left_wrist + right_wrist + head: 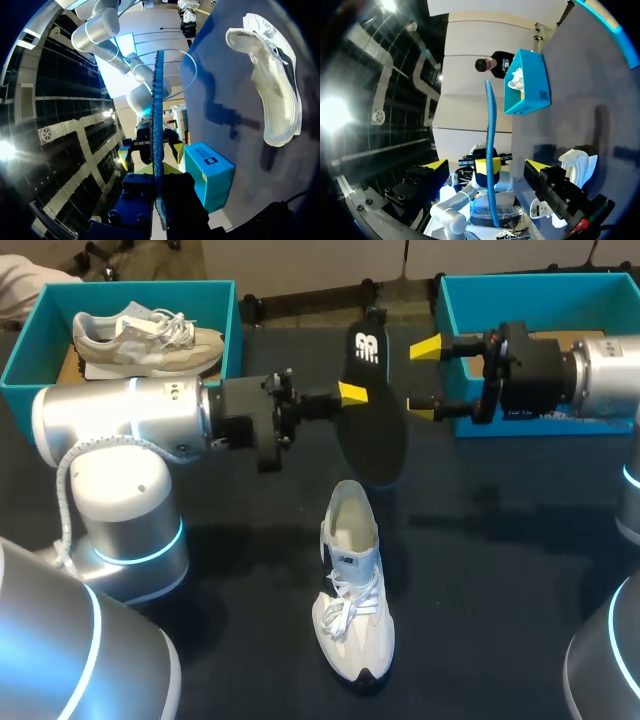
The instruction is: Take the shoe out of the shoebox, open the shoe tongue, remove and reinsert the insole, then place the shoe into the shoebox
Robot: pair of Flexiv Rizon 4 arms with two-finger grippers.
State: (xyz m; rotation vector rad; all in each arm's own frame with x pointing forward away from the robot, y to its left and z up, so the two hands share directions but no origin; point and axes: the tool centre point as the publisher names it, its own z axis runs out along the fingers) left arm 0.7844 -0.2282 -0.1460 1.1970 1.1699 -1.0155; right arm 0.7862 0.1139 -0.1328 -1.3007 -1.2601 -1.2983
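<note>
left claw [350,395] is closed on the insole [372,430], held in the air; right claw [422,380] stands wide open beside it, empty. the shoe [352,580] lies on the table [500,540], tongue open, insole out. left to do, i think: reinsert insole, put shoe into box [540,278].

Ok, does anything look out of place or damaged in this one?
Nothing looks damaged or spilled. The insole is out of the white shoe, held in the air by the left gripper, with the right gripper open beside it. The shoe stands upright on the table.
</note>
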